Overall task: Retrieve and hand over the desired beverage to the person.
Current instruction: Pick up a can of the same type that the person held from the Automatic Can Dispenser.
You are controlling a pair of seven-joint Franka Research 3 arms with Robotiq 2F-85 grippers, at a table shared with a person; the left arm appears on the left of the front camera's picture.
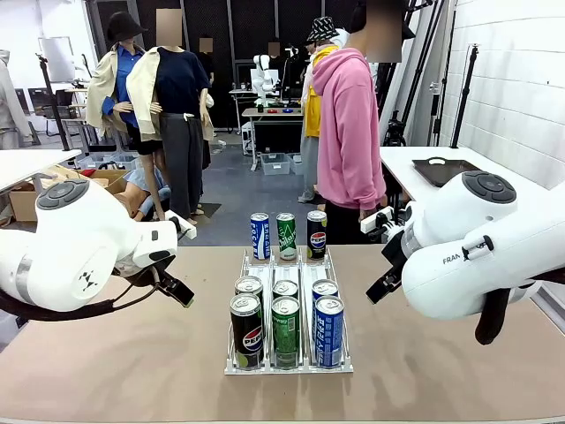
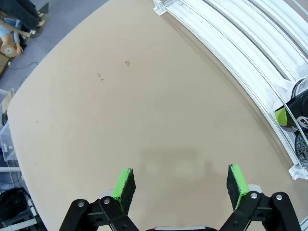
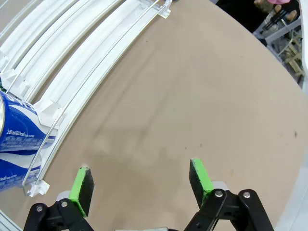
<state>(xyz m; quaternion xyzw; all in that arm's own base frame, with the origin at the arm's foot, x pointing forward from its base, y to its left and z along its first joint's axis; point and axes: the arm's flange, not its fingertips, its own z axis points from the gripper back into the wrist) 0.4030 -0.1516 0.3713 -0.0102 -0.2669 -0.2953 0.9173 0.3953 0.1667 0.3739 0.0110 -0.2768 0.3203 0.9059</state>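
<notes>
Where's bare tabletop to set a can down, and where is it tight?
Bare tabletop flanks the white can rack: left of it below the open left gripper, right of it below the open right gripper. Tight: the rack itself, six cans at its near end, three cans at its far end towards the person.

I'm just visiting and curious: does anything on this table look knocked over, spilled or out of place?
Nothing stands out. The six cans in the white rack and the three cans at its far end stand upright; no spill on the table.
</notes>
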